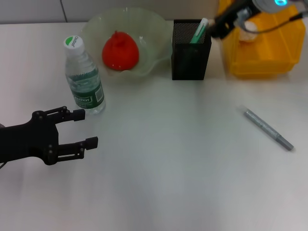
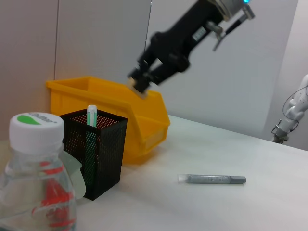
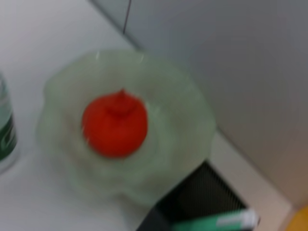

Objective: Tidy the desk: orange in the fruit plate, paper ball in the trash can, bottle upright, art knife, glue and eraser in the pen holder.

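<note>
Item: eraser (image 2: 141,90), pinched in our right gripper (image 2: 139,86) above the holder (image 1: 191,50), which lies just below and leftward; left gripper (image 1: 85,128) idle, spread.

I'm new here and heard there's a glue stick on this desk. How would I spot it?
Start at the yellow trash can at the far right of the desk. On the bare surface in front of it, nearer the robot, lies the glue, a slim silver-grey stick with a darker end, lying flat and alone. The other slim item, the mint-green art knife, stands in the black pen holder.
</note>
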